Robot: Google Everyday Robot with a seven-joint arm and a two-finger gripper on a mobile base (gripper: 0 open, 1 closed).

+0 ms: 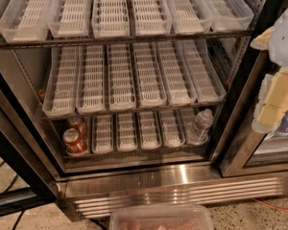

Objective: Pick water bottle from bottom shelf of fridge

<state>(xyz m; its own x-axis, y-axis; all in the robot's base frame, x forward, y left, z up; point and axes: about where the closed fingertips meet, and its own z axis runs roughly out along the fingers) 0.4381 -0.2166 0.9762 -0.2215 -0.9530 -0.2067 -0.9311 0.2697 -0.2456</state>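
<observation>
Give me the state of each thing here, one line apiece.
fridge: door open, shelves exposed.
water bottle: upright, capped, at the right end of the bottom shelf, not held.
red soda cans: two, upright, at the left end of that shelf.
gripper: at the picture's right edge, outside the fridge, above and right of the bottle, apart from it.

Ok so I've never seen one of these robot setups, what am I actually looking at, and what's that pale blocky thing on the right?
This is one camera view, looking into an open display fridge. The machine is a robot; the pale blocky shape at the right edge is its gripper, outside the fridge. Upper shelves carry white slotted trays. On the bottom shelf, two red soda cans stand at the left end and a small clear water bottle at the right end, untouched.
</observation>
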